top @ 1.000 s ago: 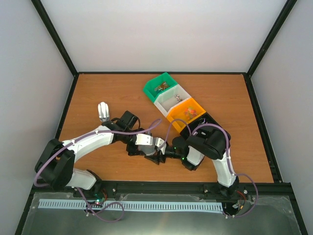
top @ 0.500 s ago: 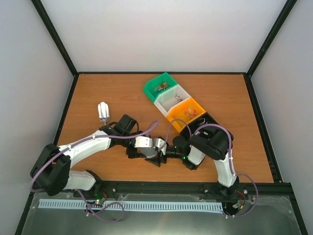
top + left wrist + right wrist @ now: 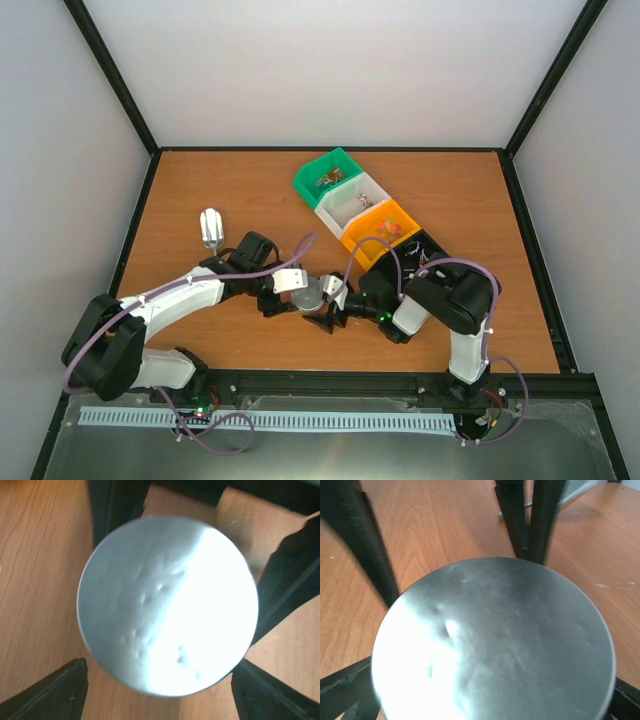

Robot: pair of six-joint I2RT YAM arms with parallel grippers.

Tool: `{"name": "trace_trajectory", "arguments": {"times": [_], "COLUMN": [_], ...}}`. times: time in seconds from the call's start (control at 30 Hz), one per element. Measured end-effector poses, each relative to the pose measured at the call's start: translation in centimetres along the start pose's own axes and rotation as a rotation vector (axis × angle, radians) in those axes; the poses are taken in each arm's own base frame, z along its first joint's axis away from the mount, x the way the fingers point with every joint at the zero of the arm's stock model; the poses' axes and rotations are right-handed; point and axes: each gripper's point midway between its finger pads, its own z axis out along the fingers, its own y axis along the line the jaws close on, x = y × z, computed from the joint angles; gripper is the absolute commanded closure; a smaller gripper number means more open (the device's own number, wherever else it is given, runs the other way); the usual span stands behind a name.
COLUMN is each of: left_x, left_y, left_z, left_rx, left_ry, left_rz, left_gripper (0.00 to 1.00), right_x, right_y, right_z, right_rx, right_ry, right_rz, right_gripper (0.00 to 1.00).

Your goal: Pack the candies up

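Observation:
A round silver lid (image 3: 307,295) hangs above mid-table between both grippers. My left gripper (image 3: 298,296) is shut on it, and in the left wrist view its black fingers (image 3: 55,692) press the rim of the lid (image 3: 167,605) from both sides. My right gripper (image 3: 327,304) stands open, with its fingers (image 3: 342,685) spread wider than the lid (image 3: 495,645). The candies (image 3: 328,181) lie as small coloured bits in the green bin (image 3: 318,168), the white bin (image 3: 340,212) and the orange bin (image 3: 362,238).
A black bin (image 3: 432,246) at the row's near end is partly covered by the right arm. A silver scoop lies on the table's left. Dark rails and white walls ring the wooden table (image 3: 480,200).
My right gripper's jaws have spread off the lid and that arm has drawn back to the right. The left gripper has kept the lid and turned slightly, so its face now shows from above.

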Motion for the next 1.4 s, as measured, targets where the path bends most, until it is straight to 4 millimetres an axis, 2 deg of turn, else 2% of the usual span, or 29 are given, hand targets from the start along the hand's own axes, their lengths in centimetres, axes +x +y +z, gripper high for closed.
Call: {"name": "trace_trajectory", "arguments": {"times": [0.2,0.4,0.7,0.9,1.0,1.1,1.23,1.33,1.4], "left_x": [2.2,2.3,1.8,1.5,1.4,1.4,1.6,2.2,2.5], "left_y": [2.1,2.8,2.9,2.5,2.4,2.2,2.5,3.6,4.9], "left_z": [0.0,-0.2,-0.4,-0.8,-1.2,-1.7,-2.2,-3.2,-4.4], "left_rx": [-0.058,-0.077,-0.074,-0.064,-0.064,-0.061,-0.07,-0.094,-0.13], "left_ry": [0.062,0.061,0.045,0.036,0.028,0.024,0.023,0.014,-0.006], "left_rz": [-0.08,-0.093,-0.097,-0.101,-0.102,-0.109,-0.136,-0.202,-0.263], "left_gripper": [0.56,0.54,0.3,0.22,0.18,0.15,0.09,0.01,0.0], "right_x": [-0.4,-0.2,1.1,2.1,2.2,1.6,-1.2,-3.2,-4.1], "right_y": [-1.8,-2.0,-1.8,-3.2,-3.2,-2.7,-2.5,-2.7,-3.4], "right_z": [-1.6,-1.7,-1.8,-2.5,-3.0,-3.7,-4.4,-5.0,-5.5], "right_rx": [0.065,0.063,0.04,0.071,0.074,0.057,0.045,0.046,0.052], "right_ry": [0.011,0.015,0.053,0.083,0.093,0.089,0.045,0.016,0.006], "right_rz": [-0.007,-0.017,-0.008,0.023,0.023,0.016,-0.022,-0.043,-0.036], "right_gripper": [0.0,0.0,0.0,0.0,0.0,0.0,0.0,0.0,0.0]}}
